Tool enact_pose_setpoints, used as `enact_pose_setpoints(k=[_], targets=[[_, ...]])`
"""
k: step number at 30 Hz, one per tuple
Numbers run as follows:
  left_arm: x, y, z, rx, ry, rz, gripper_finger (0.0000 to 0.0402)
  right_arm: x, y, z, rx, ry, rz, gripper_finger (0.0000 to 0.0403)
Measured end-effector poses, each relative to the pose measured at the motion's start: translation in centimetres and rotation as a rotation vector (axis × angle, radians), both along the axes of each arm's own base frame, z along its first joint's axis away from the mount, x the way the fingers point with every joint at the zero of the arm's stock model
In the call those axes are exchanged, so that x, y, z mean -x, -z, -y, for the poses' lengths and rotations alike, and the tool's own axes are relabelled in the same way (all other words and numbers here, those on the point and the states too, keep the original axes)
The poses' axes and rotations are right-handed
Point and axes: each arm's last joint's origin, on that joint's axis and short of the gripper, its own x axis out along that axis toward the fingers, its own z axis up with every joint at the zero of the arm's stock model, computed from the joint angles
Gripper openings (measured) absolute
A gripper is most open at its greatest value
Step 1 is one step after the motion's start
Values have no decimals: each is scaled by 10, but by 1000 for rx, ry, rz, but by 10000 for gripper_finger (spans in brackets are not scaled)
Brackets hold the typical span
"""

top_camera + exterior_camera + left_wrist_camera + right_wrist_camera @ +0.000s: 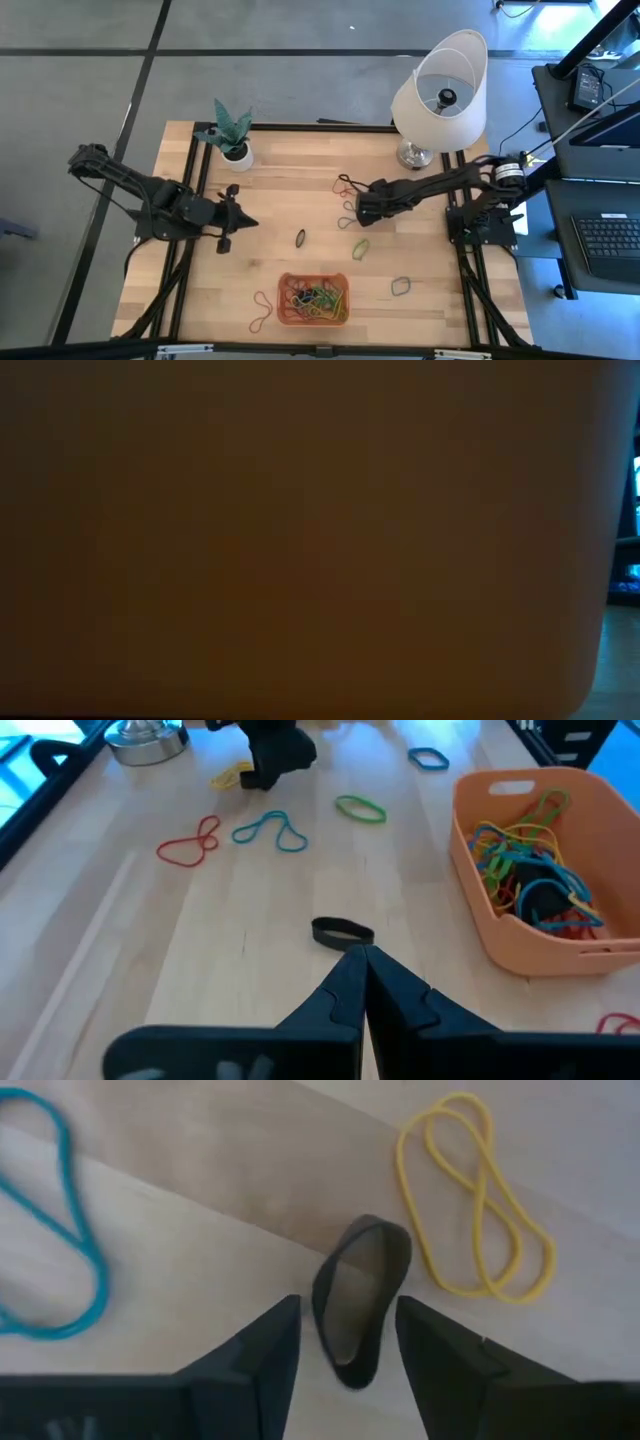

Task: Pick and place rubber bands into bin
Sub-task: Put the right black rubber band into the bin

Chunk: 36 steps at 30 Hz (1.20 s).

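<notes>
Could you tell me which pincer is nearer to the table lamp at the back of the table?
The right. The right pincer sits open just in front of the table lamp, over the rubber bands there, while the left pincer waits shut across the table, beside the potted plant.

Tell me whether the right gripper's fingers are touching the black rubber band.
Apart. The right wrist view shows the black rubber band lying between the open fingers, with bare wood visible on both sides.

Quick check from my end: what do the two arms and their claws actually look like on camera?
Both arms are dark, near-black jointed links. The left claw ends in two matte black wedge-shaped fingers tapering to a point. The right claw has the same flat black angular fingers. A silver ring and cables show near the right arm's base.
</notes>
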Motion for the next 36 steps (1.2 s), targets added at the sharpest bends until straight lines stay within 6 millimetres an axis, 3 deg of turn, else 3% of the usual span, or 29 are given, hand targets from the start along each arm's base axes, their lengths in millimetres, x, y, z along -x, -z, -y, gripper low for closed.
enact_pose_setpoints(k=[5,12,21,28,32,36], targets=[[-2,2,2,-7,40,-23,1,-3,7,0,19,-39,-32,133],[-22,-4,21,101,71,-25,1,5,0,-6,75,-182,-91,13],[-71,-18,67,4,124,-209,1,35,-60,-51,155,-349,48,6],[-87,-27,79,40,78,-200,1,58,-94,-88,151,-487,226,3],[-89,-31,80,60,46,-177,1,52,-111,-117,145,-652,334,2],[-87,-32,81,85,7,-164,1,32,-132,-151,151,-785,470,2]])
